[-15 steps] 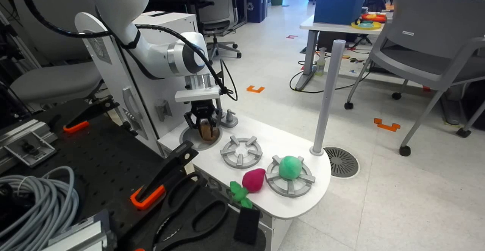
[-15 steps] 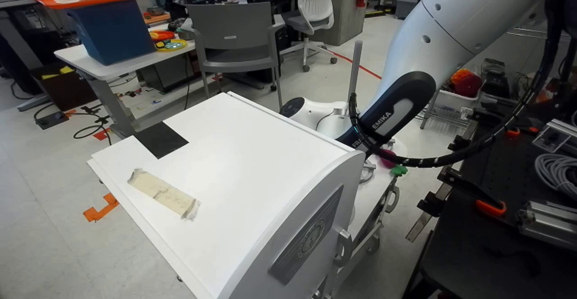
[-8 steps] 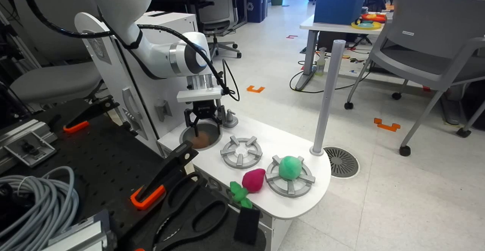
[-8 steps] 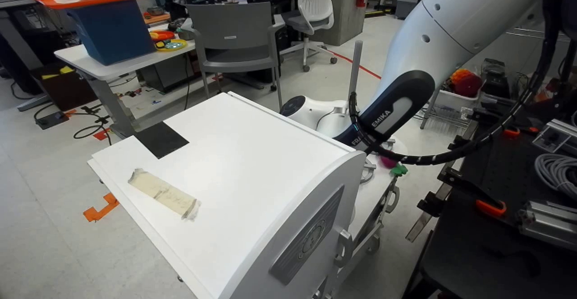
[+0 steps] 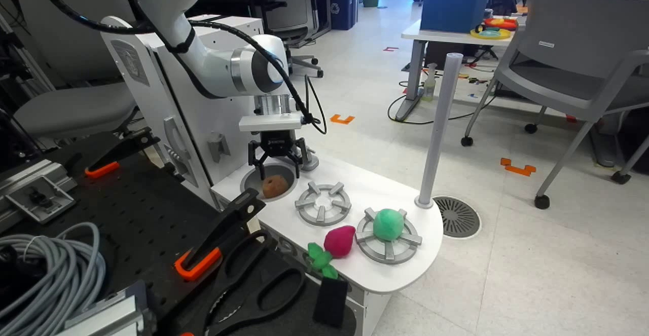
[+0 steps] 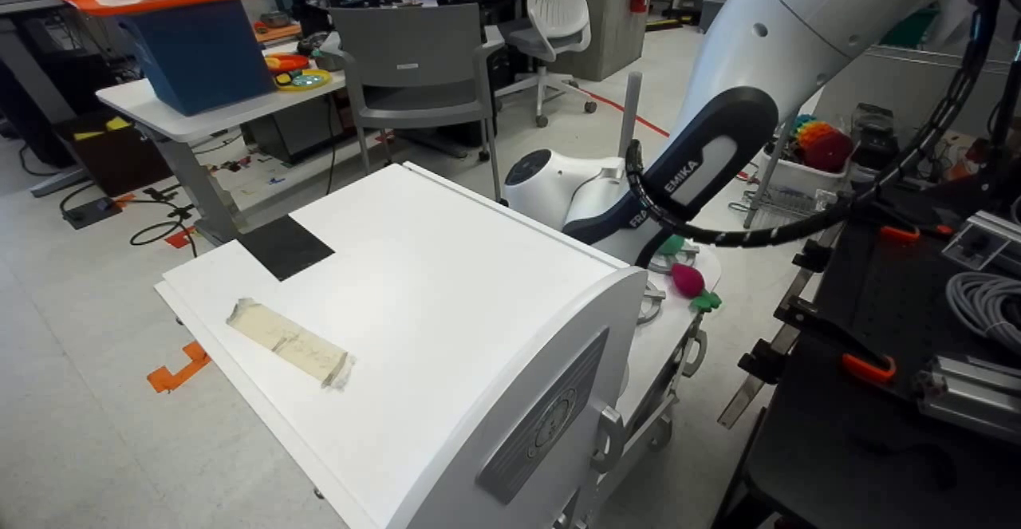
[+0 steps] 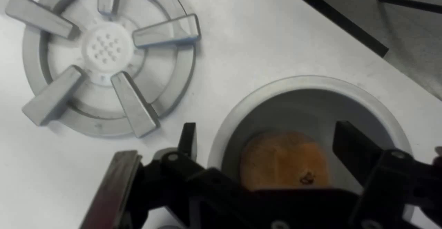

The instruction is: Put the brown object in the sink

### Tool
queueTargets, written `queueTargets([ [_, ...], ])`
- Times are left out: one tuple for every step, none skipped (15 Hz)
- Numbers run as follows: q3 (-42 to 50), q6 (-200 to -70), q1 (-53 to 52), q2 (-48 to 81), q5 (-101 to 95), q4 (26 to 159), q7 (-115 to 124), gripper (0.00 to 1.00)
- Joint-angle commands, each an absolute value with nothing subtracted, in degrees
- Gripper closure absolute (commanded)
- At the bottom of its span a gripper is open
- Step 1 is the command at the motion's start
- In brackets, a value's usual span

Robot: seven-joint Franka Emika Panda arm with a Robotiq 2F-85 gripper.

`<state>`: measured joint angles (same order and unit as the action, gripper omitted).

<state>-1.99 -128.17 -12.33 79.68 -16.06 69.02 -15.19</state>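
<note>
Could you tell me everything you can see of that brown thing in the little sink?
The brown object is roundish and orange-brown, with a matte, mottled surface and a small dark mark; its material I can't tell. It lies inside the round sink, which seems to be all that touches it. The open jaws hang above, not touching it; in the wrist view its lower edge is hidden.
</note>
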Motion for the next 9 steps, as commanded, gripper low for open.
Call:
queueTargets([
  [-2.95,-127.69,-7.86,68.28,-14.60,82.76,-16.35,0.00],
  [-3.12,-127.09,-6.77,65.77,-14.58,85.43,-16.91,0.00],
  [-3.38,-127.12,-5.55,63.11,-14.57,88.26,-17.64,0.00],
  [-3.67,-128.40,-4.21,60.41,-14.43,91.06,-18.22,0.00],
  [-3.62,-127.93,-3.33,57.79,-14.15,93.40,-17.96,0.00],
  [-2.43,-127.38,-5.47,65.28,-15.44,84.76,-16.65,0.00],
  [-2.41,-127.39,-4.78,63.40,-15.42,86.37,-16.73,0.00],
  [-2.38,-127.40,-4.59,63.13,-15.41,86.38,-16.74,0.00],
  [-2.40,-127.39,-4.75,63.57,-15.42,86.11,-16.73,0.00],
])
